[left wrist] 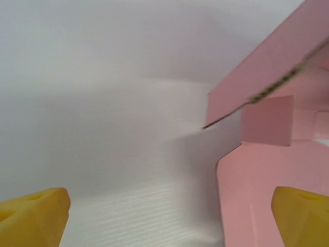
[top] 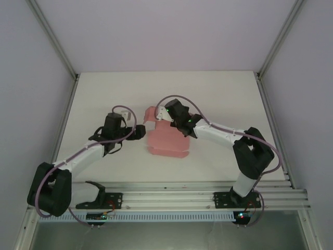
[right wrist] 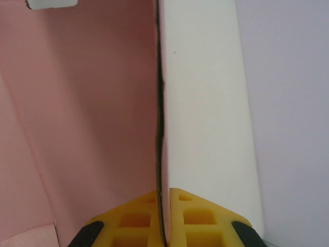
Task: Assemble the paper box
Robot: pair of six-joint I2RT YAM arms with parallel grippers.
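One paper box (top: 167, 139), a pale pink card sheet, lies near the middle of the white table (top: 104, 94), between the two arms. Most of it rests flat, while a flap at its far edge stands up from the surface.

There are two grippers. The right gripper (top: 165, 113) sits at the far edge of the sheet, at the raised flap. In its wrist view the right gripper (right wrist: 162, 218) has both yellow fingertips (right wrist: 136, 221) pressed together on the thin edge of the paper box (right wrist: 77, 113), one on each side of the card, so it is clamped on the pink flap, which runs straight up the frame, edge-on.

The left gripper (top: 140, 133) is just beside the left edge of the sheet. In its wrist view the left gripper (left wrist: 167, 218) is spread wide: its two yellow fingertips (left wrist: 33, 216) sit at the opposite bottom corners with nothing between them but table and the near corner of the card. The paper box (left wrist: 267, 180) fills the right side there, one panel flat and another tilted upward above it
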